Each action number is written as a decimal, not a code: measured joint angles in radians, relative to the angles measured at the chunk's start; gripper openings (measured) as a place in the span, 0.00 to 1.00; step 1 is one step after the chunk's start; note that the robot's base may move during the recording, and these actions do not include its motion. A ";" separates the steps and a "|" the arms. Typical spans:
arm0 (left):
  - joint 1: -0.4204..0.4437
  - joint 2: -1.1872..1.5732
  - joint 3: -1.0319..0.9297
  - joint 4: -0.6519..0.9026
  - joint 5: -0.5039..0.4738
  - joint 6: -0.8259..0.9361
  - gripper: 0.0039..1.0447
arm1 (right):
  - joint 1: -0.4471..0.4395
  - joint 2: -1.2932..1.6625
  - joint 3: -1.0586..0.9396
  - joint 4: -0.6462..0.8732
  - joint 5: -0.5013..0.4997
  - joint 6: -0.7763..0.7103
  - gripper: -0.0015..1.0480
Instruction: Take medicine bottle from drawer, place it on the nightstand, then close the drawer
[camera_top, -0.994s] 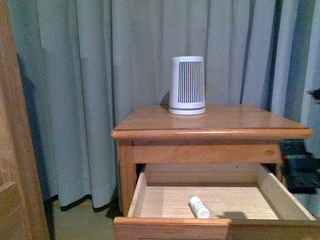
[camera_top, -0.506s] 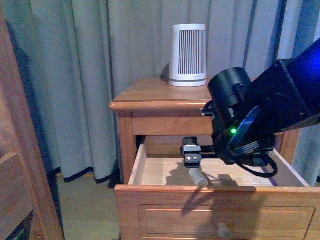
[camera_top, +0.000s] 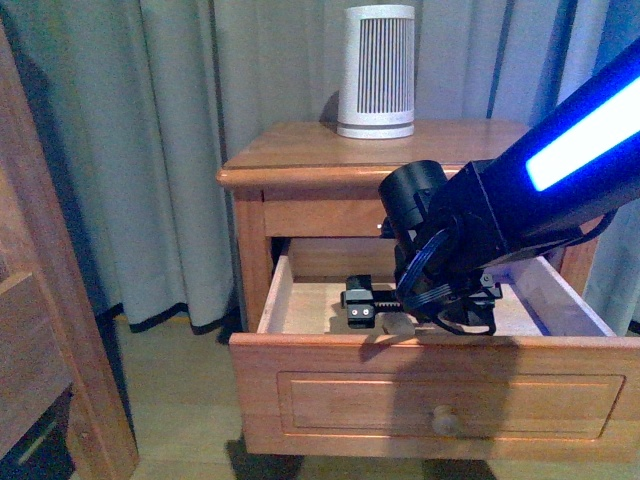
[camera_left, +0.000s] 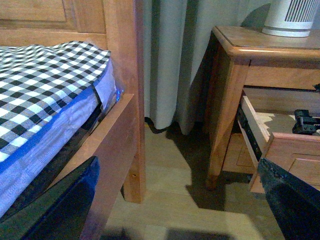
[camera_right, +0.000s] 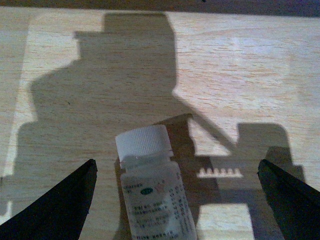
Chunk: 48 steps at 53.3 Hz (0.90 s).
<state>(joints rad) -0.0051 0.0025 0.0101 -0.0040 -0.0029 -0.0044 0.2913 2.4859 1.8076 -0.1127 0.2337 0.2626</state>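
Over the last second the right gripper (camera_top: 360, 316) had dropped into the open drawer (camera_top: 272, 300) with its jaws spread wide, so the medicine bottle (camera_right: 152, 197) lay on its side between the fingertips, ungrasped and apparently ready for closing.

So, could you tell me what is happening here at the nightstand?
The right pincer is down in the nightstand's open upper drawer, jaws open on either side of the medicine bottle, which lies on the drawer floor, not yet gripped. A white slatted device stands on the nightstand's top. The left pincer hangs open by the bed, holding nothing.
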 joint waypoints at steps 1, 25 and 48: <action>0.000 0.000 0.000 0.000 0.000 0.000 0.94 | 0.001 0.008 0.009 -0.002 0.000 0.001 0.93; 0.000 0.000 0.000 0.000 0.000 0.000 0.94 | 0.013 0.043 0.055 -0.027 0.006 0.014 0.51; 0.000 0.000 0.000 0.000 0.000 0.000 0.94 | 0.019 -0.158 -0.068 -0.158 -0.053 0.220 0.29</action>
<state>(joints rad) -0.0051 0.0025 0.0101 -0.0040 -0.0029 -0.0044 0.3107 2.3283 1.7397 -0.2703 0.1802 0.4824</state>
